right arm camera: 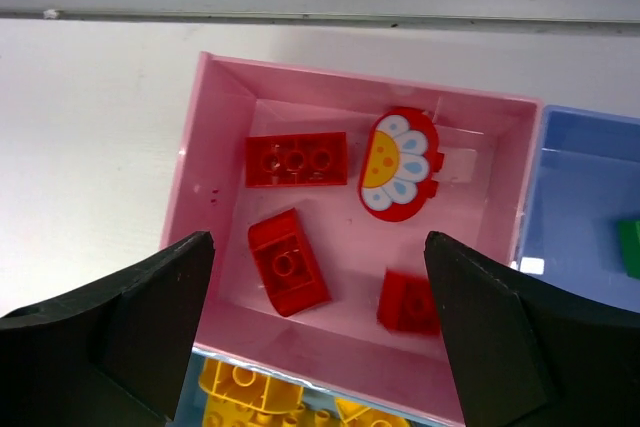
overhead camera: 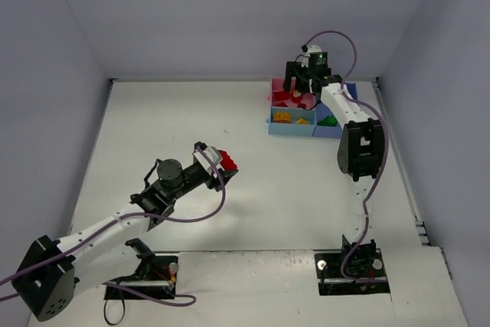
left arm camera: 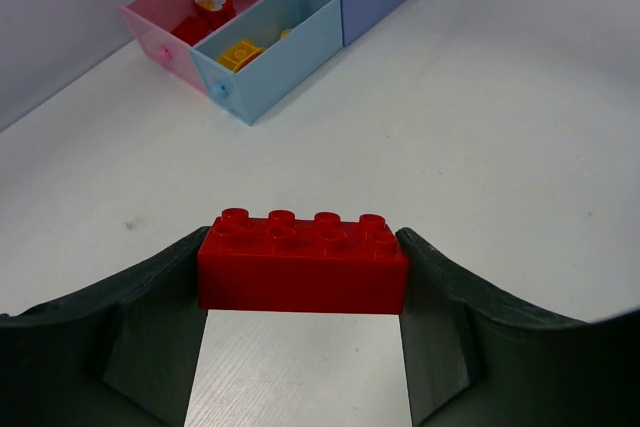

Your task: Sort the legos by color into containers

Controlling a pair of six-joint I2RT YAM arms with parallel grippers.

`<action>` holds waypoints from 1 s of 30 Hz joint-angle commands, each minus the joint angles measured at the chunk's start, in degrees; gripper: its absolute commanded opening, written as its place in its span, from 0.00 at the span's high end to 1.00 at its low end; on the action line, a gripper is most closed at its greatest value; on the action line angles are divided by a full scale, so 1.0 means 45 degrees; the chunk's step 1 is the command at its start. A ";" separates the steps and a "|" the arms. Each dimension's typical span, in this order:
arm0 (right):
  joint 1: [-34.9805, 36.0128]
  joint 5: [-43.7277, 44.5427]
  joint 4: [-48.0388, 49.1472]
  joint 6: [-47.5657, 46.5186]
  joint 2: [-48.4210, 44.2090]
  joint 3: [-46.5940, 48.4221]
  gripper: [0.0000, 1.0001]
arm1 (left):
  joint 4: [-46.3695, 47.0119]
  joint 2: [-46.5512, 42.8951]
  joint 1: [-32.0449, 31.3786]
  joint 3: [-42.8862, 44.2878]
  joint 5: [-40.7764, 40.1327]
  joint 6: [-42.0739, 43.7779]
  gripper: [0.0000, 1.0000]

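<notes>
Crosswise, red lego (left arm camera: 303, 272) w/ studs up

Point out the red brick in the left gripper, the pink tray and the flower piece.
Red brick (left arm camera: 303, 272): left wrist view, front face.
Pink tray (right arm camera: 215, 157): right wrist view, left wall.
Flower piece (right arm camera: 398, 164): right wrist view, printed top.

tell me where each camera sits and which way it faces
top external: above and behind the robot, looking down at the table; the left arm and right arm show whole, left end effector mid-table, right end effector over the trays
left wrist: on the left arm, looking across the table toward the trays; its fingers clamp a red brick
right wrist: on the right arm, looking down into the pink tray; its open fingers frame the view
shared: all three show the pink tray
</notes>
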 commanded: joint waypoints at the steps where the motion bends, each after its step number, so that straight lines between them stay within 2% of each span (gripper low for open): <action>1: 0.0106 -0.1136 0.0577 0.0178 -0.1619 -0.0175 0.17 | 0.0740 -0.0143 0.0039 0.0433 0.0224 0.0245 0.95; 4: 0.0242 -0.2874 0.0597 0.0314 -0.3083 -0.1580 0.18 | 0.1013 -0.0045 0.0020 0.0551 0.0282 0.0518 0.95; 5: 0.0417 -0.4215 0.0597 0.0314 -0.3512 -0.1990 0.19 | 0.1130 0.0052 0.0039 0.0590 0.0321 0.0615 0.95; 8: 0.1253 -0.6270 0.0597 0.0159 -0.5095 -0.3767 0.19 | 0.1442 0.0364 0.0059 0.0785 0.0400 0.0928 0.95; 13: 0.2857 -0.8347 0.0675 -0.0057 -0.7226 -0.6460 0.17 | 0.1775 0.0989 0.0098 0.1214 0.0750 0.1124 0.95; 20: 0.4753 -0.8409 0.1768 0.0860 -0.9198 -0.9040 0.17 | 0.2068 0.1752 0.0117 0.1781 0.0849 0.1085 0.95; 30: 0.5789 -0.7978 0.2042 0.0978 -0.9318 -0.9651 0.21 | 0.2029 0.2065 0.0137 0.2133 0.1044 0.1144 0.95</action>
